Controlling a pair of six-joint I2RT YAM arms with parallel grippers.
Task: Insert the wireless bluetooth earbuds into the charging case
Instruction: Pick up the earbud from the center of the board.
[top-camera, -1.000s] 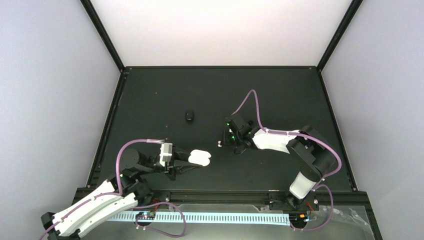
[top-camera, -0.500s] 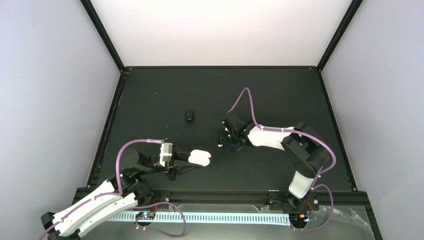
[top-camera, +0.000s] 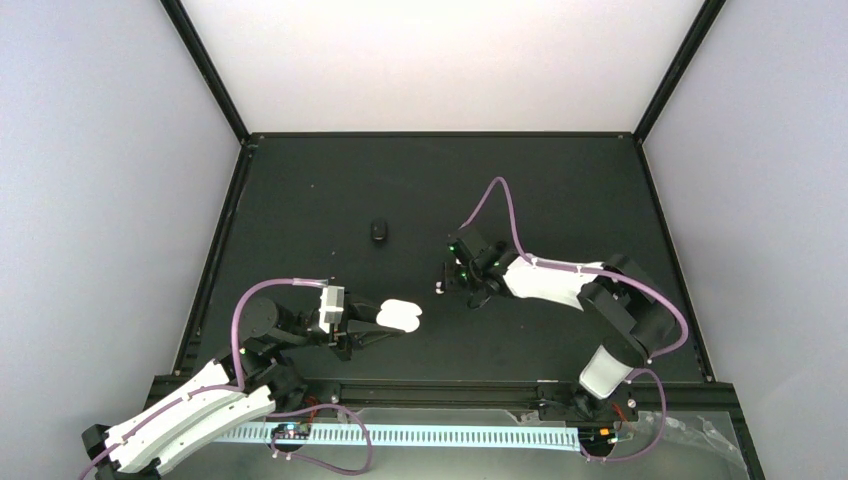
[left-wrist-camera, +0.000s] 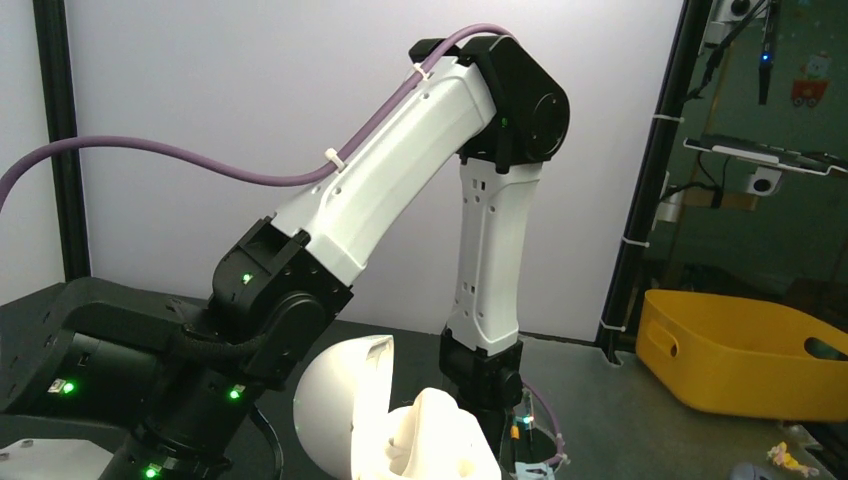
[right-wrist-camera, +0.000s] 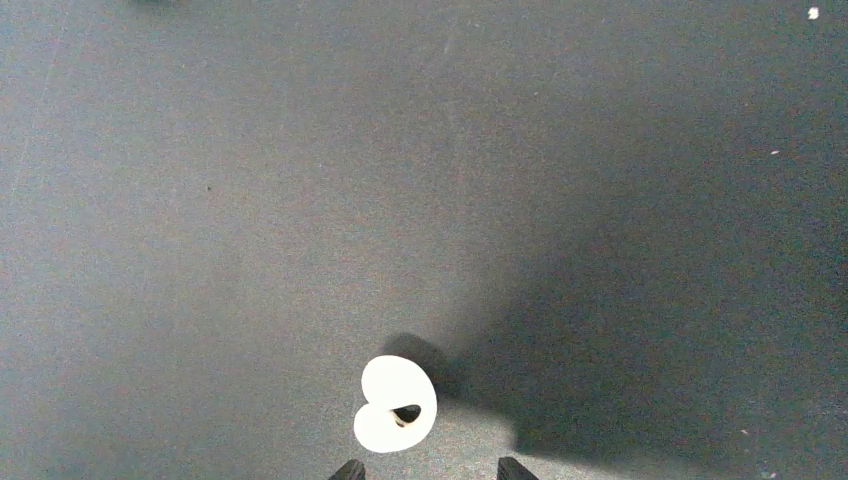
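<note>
Left gripper (top-camera: 378, 322) reads as clamped on the open charging case (top-camera: 400, 316), lid tipped back; we judge this is to hold the sockets steady for loading. One white earbud (right-wrist-camera: 395, 403) lies on the table (top-camera: 300, 200) right of the case, near it but apart. The right gripper (right-wrist-camera: 428, 470) hangs over the earbud, fingertips spread and empty, apparently lining up a pick. Behind the case, well apart, sits a small dark object (top-camera: 378, 231), too small to identify. The case's sockets are hidden, the left fingers are out of the wrist view, and we find no other earbuds.
</note>
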